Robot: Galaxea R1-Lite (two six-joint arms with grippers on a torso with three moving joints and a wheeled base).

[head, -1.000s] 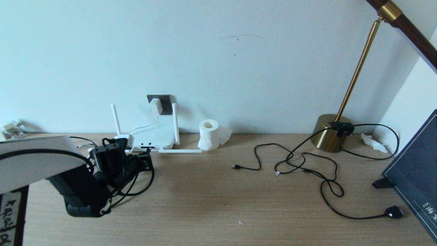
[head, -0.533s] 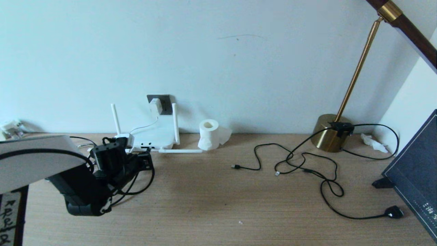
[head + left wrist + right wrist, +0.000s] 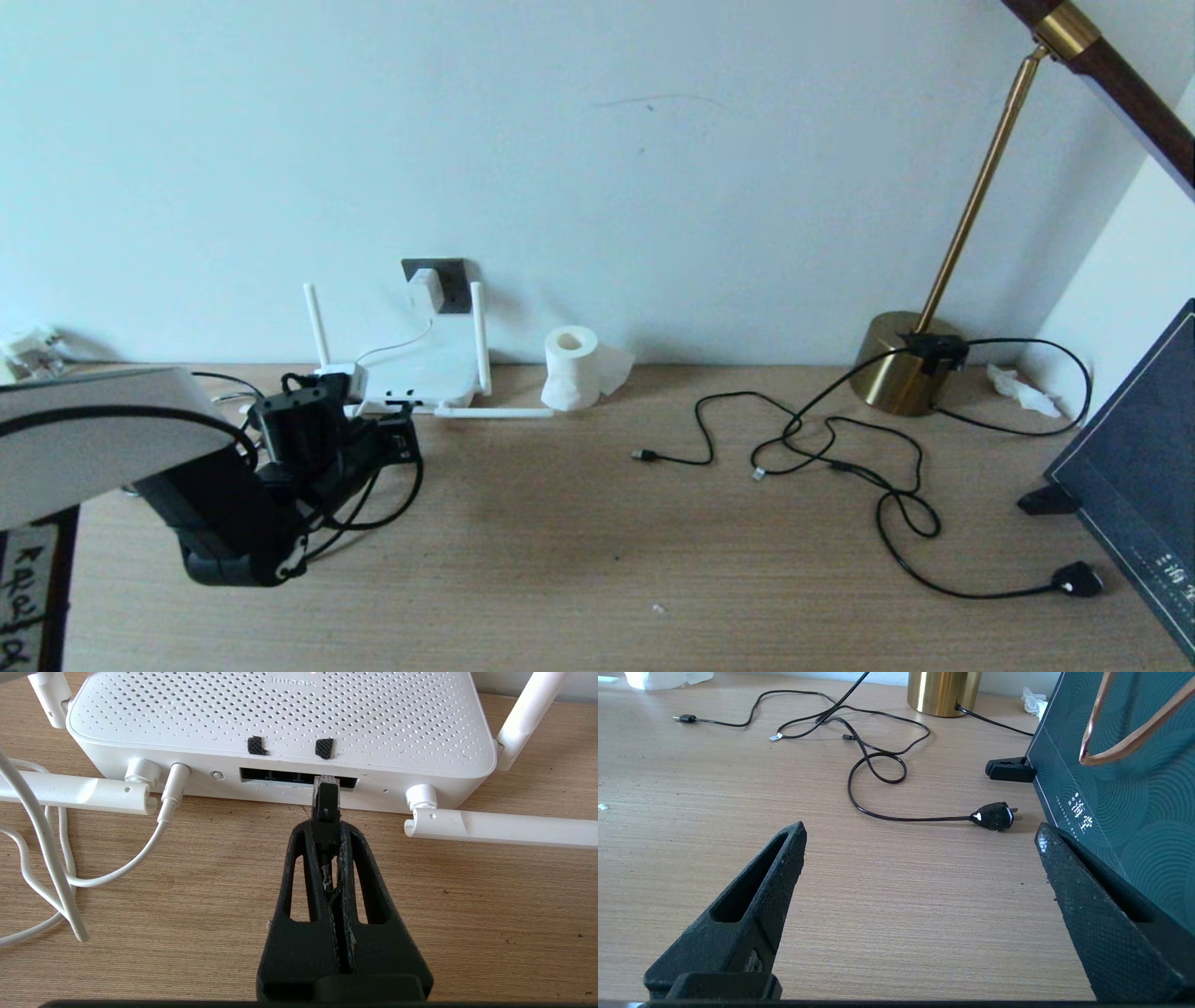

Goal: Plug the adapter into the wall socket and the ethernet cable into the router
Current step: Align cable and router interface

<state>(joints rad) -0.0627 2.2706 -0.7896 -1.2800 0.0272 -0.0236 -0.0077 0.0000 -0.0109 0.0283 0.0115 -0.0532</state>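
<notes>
The white router [image 3: 422, 371] lies against the wall under the dark grey wall socket [image 3: 453, 280], where the white adapter [image 3: 425, 290] sits plugged in. Its thin white cord [image 3: 154, 833] runs to a jack on the router's [image 3: 280, 714] front. My left gripper [image 3: 325, 828] is shut on the black plug of the ethernet cable [image 3: 325, 805], whose clear tip is at the mouth of the dark port slot [image 3: 271, 775]. In the head view the left gripper [image 3: 400, 439] is just in front of the router. My right gripper [image 3: 920, 830] hovers open over bare table, holding nothing.
Two router antennas [image 3: 504, 832] lie flat on the table beside the ports. A toilet-paper roll [image 3: 571, 367] stands right of the router. Thin black USB cords [image 3: 794, 439], a brass lamp base [image 3: 904, 366], its bulky plug [image 3: 1076, 579] and a dark board [image 3: 1139, 467] fill the right side.
My left gripper has stayed still at the router's front with the ethernet plug in it. Everything else is where it was.
</notes>
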